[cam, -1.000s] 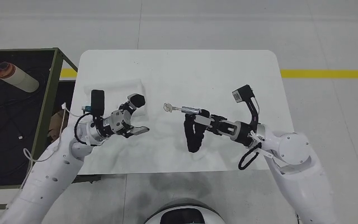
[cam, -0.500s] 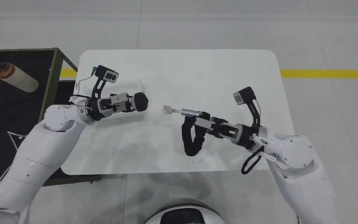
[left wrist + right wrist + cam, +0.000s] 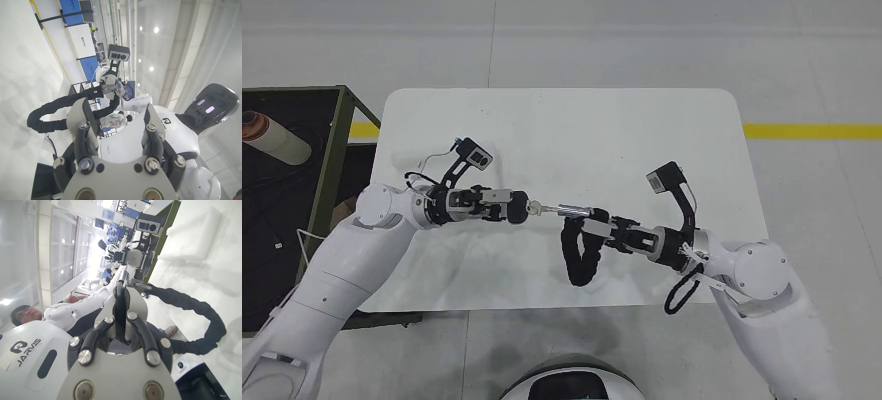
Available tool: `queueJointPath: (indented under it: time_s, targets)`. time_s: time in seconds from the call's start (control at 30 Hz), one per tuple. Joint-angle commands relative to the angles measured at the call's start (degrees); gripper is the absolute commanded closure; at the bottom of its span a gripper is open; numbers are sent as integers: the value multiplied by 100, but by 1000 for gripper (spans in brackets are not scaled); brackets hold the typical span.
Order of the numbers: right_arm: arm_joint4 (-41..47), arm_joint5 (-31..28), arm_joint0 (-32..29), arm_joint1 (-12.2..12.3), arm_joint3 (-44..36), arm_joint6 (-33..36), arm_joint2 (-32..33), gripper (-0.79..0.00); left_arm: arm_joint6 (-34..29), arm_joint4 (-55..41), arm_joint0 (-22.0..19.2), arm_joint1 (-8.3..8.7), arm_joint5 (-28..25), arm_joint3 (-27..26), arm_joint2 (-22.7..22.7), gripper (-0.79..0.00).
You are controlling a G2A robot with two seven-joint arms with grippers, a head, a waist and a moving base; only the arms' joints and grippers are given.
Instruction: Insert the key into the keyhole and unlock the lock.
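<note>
Lock [image 3: 189, 303] clamped in right jaws; left jaws wide open.

From above, the key [image 3: 538, 208] is too small to tell if the left claw [image 3: 519, 209] touches it; the right claw [image 3: 122, 298] seems to hide only a small part of the lock [image 3: 124, 275].

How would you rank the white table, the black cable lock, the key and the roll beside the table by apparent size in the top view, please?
1. white table
2. black cable lock and roll: look alike, and the roll is cut by the frame edge, so not ranked
3. key
</note>
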Motion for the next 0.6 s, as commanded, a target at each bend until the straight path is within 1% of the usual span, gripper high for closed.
queueJointPath:
  time_s: [0.0, 0.2, 0.3, 0.4, 0.43, 0.57]
  targets:
    - [-35, 19, 31, -8, 14, -5, -32, 0, -74, 46, 15, -44, 23, -11, -12, -345]
    - [-80, 57, 81, -29, 25, -13, -100, 0, -143, 137, 80, -138, 84, -26, -158, -345]
    - [-112, 66, 95, -39, 37, -11, -127, 0, -172, 173, 118, -181, 105, -27, -235, -289]
    - [-166, 83, 107, -47, 44, -1, -155, 0, -186, 230, 155, -224, 154, -20, -298, -102]
    - [-195, 88, 110, -49, 41, -10, -159, 0, -185, 267, 166, -239, 167, -19, -315, 0]
    - [-299, 105, 110, -59, 35, -35, -190, 0, -199, 364, 205, -295, 230, -53, -384, 0]
